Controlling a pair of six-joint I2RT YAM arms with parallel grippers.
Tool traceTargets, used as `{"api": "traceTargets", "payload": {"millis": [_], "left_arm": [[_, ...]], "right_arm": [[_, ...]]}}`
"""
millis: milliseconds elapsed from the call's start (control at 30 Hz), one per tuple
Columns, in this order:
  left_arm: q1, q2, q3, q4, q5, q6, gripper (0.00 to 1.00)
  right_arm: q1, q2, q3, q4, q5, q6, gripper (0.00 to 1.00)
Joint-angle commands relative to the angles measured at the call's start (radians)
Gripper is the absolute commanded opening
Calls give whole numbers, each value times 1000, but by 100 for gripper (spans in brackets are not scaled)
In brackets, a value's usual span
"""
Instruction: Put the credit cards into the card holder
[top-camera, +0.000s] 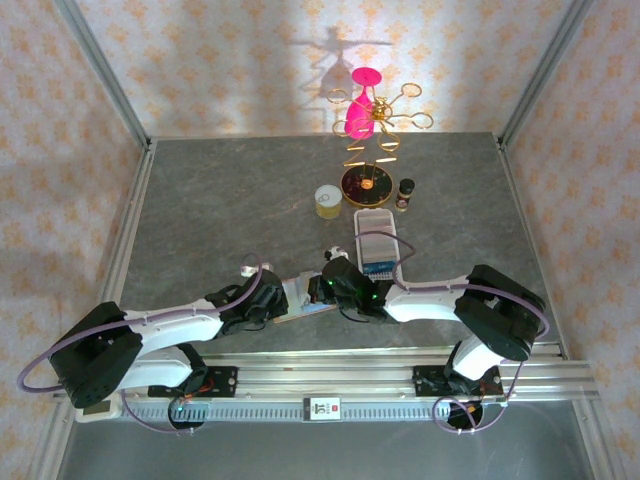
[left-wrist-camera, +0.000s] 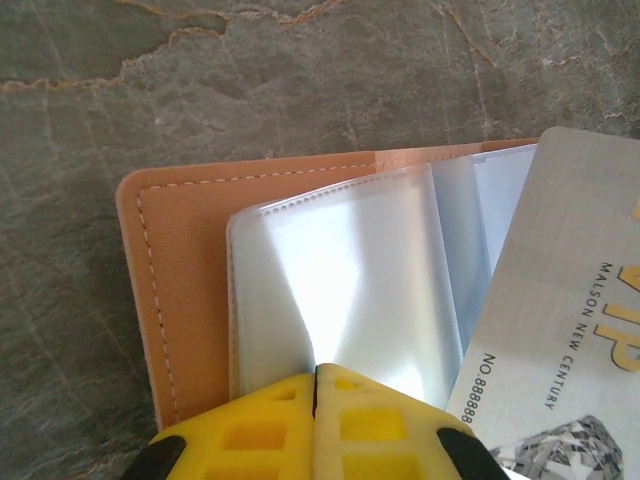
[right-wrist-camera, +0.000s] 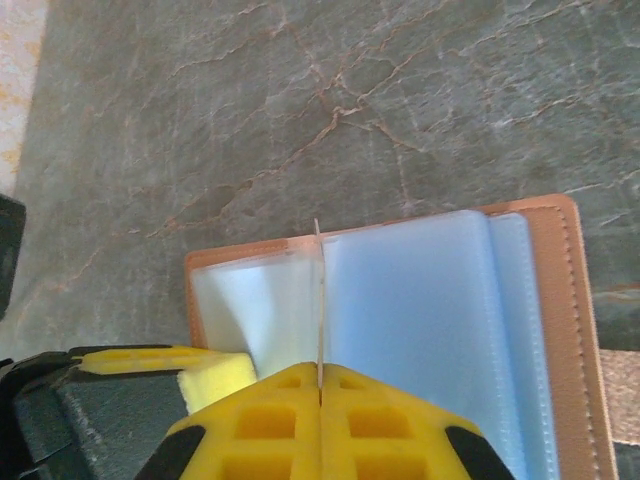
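Note:
The card holder (left-wrist-camera: 170, 260) lies open on the stone table, tan leather with clear plastic sleeves (left-wrist-camera: 340, 270). My left gripper (left-wrist-camera: 317, 370) is shut on the near edge of one sleeve. My right gripper (right-wrist-camera: 320, 368) is shut on a credit card (right-wrist-camera: 318, 290), seen edge-on and standing upright over the holder (right-wrist-camera: 560, 300). In the left wrist view that card (left-wrist-camera: 560, 330) is silver-grey with printed letters and a number, and it overlaps the sleeves at the right. In the top view the left gripper (top-camera: 275, 300) and the right gripper (top-camera: 340, 290) are apart, with the holder (top-camera: 300, 300) showing between them.
A long white tray (top-camera: 375, 215) lies just behind the right gripper, with something blue (top-camera: 378, 268) at its near end. Further back stand a yellow tin (top-camera: 328, 201), a small dark bottle (top-camera: 405, 193) and a gold wire stand (top-camera: 365, 180) with a pink piece.

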Motion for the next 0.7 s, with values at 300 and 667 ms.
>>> {"api": "traceTargets", "payload": {"millis": [300, 667], "left_arm": [[2, 11, -26, -106, -46, 19, 6], [2, -3, -21, -127, -55, 30, 6]], "right_arm": [[-7, -1, -4, -17, 27, -36, 0], [-7, -13, 0, -33, 8, -63, 0]]}}
